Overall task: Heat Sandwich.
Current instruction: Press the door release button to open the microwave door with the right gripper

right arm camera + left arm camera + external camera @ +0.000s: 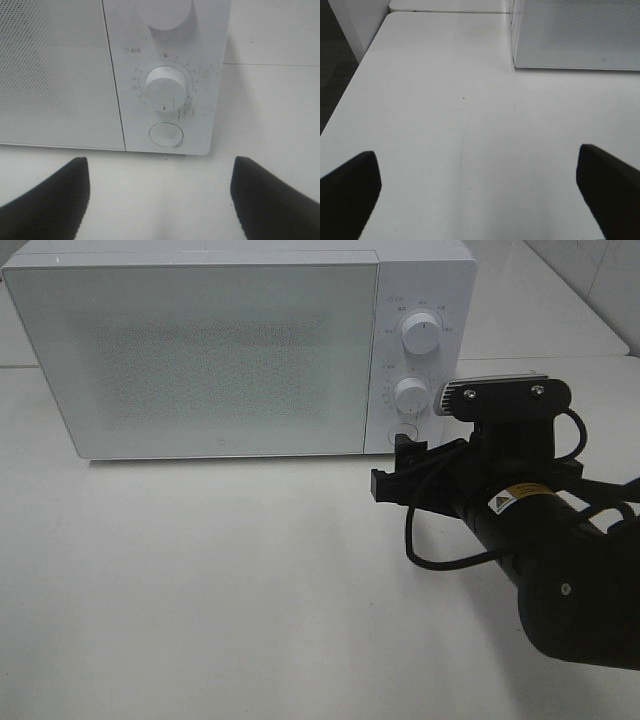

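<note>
The right pincer, spread and empty, faces the microwave's timer dial and round button. The step seems to be working these controls, which calls for a square approach. The left pincer hangs spread over the surface. The sandwich is out of sight, perhaps behind the shut door.

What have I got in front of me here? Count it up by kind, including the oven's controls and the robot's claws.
Microwave oven: 1
Dials: 2 (upper dial, lower dial)
Round button: 1
Claws: 2 (left claw, right claw)
Total: 6
</note>
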Motion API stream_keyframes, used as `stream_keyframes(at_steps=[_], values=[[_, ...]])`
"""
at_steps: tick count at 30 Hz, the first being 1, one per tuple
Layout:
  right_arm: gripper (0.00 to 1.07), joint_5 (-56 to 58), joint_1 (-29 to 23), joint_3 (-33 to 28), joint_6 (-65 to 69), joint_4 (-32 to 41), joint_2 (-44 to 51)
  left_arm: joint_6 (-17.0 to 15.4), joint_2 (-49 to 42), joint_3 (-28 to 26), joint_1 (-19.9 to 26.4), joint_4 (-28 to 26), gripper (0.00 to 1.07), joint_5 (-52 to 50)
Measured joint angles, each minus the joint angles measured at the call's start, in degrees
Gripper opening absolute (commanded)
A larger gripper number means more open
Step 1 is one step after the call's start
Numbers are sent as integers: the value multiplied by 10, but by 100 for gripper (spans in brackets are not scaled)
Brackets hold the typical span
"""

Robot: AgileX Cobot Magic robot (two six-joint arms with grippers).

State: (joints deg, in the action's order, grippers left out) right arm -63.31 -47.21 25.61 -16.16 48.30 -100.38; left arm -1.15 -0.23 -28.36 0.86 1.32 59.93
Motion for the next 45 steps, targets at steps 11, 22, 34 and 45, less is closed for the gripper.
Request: stream_keyframes(at_steps=[11, 22, 34, 45], values=[[76, 7, -8, 6, 47, 25, -2, 0, 0, 0, 0, 0, 100, 0], [71, 30, -8, 6, 282, 25, -2, 0, 0, 0, 0, 0, 100, 0], [47, 44, -8, 6, 721, 25, -2, 0, 0, 0, 0, 0, 100, 0], [1, 66, -8, 6, 888, 24, -2, 0, 0, 0, 0, 0, 100, 0]])
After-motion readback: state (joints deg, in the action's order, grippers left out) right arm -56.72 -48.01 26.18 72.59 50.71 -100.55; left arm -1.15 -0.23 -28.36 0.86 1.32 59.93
